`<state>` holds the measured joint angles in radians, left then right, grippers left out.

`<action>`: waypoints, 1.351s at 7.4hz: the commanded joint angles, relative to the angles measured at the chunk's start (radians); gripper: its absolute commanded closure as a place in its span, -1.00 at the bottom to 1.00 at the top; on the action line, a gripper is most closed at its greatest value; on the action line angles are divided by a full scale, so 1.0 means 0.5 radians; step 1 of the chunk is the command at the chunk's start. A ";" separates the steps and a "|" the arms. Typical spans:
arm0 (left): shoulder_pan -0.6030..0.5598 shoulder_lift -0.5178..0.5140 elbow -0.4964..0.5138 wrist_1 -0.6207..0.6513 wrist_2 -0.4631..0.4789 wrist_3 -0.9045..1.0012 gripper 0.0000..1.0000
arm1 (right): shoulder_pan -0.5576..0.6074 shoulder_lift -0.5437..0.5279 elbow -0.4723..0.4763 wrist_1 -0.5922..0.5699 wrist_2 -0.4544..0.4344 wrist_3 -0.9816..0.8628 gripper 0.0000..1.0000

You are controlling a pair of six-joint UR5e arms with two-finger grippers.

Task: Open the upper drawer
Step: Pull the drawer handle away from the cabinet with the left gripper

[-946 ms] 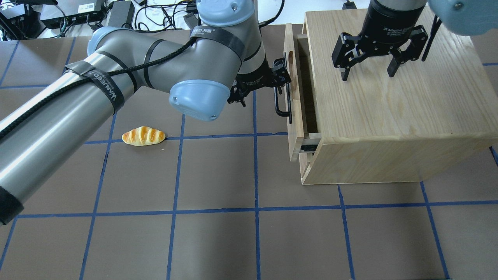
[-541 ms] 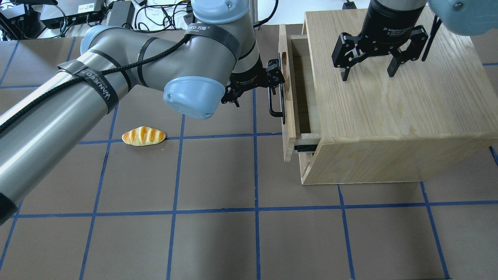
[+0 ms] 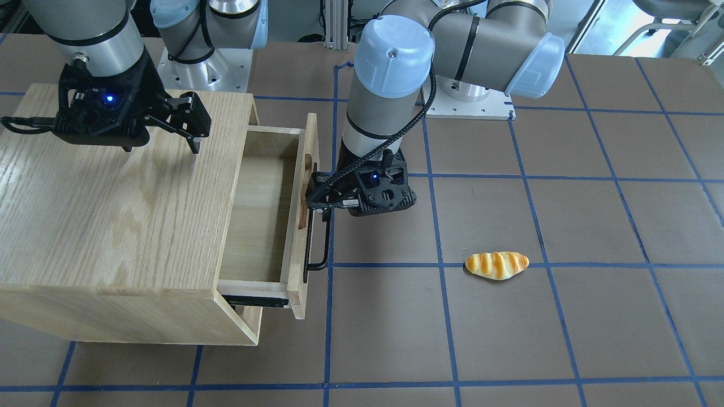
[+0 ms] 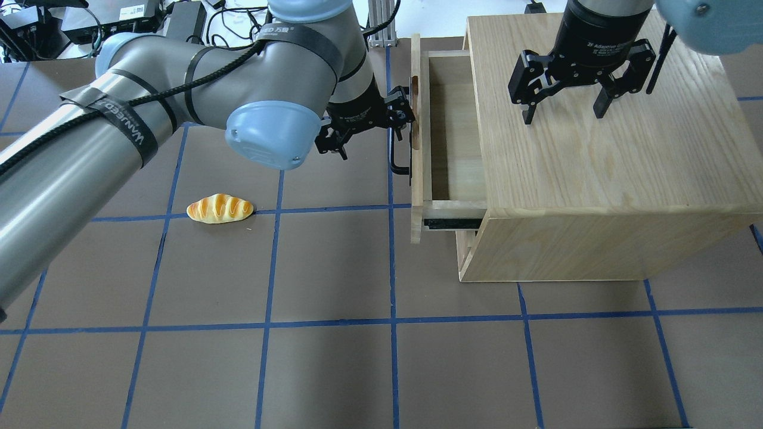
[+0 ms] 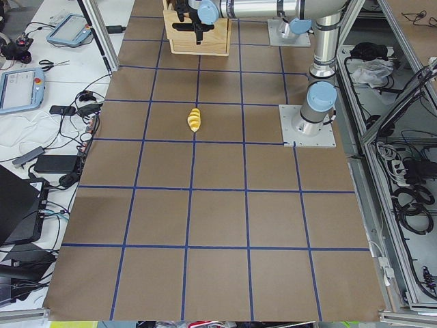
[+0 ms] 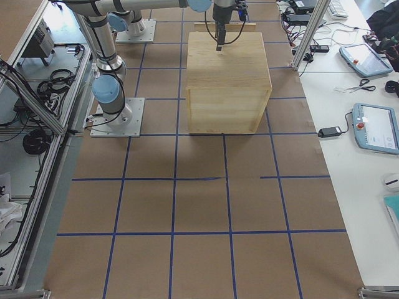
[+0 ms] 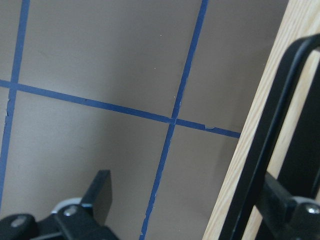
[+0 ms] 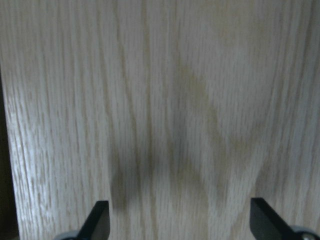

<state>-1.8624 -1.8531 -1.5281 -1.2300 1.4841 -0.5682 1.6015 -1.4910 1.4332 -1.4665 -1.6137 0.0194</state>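
Oak cabinetry is shown in the front-facing view: the upper drawer (image 3: 263,220) is seen drawn partway out of the cabinet (image 3: 113,215), toward the robot's left, with a black slide rail (image 3: 254,301) exposed beneath it. The left tool (image 3: 317,196) is set against the outer face of the front panel (image 3: 298,282), at one end of the black handle (image 3: 317,251). The handle's long axis is laid along the panel, square to the line of pull. The right tool (image 3: 161,142) is held above the cabinet top, spread wide and empty. A bread roll (image 3: 496,265) is seen well apart on the counter (image 3: 509,339).

From overhead, the drawer is found just to the right of the left tool, so the left arm is judged by far the nearer.

In both side views the tools are too small to be judged.

Through the left wrist camera, the fingers (image 7: 97,192) are seen wide apart. One appears hooked between bar and panel, and nothing is pinched. Through the right wrist camera, only oak grain is framed between spread fingers.

More travel is judged to be needed, straight outward from the cabinet.
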 commanded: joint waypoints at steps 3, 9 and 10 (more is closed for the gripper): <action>0.095 0.043 -0.030 -0.074 -0.005 0.032 -1.00 | 0.000 0.000 -0.001 0.000 0.000 0.001 -1.00; 0.154 0.083 -0.030 -0.185 -0.004 0.136 -1.00 | 0.000 0.000 -0.001 0.000 0.000 0.001 -1.00; 0.154 0.086 -0.030 -0.203 -0.004 0.161 -1.00 | 0.000 0.000 0.002 0.000 0.000 0.001 -1.00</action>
<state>-1.7886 -1.8135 -1.5425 -1.3223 1.4824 -0.4999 1.6015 -1.4910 1.4330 -1.4665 -1.6137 0.0194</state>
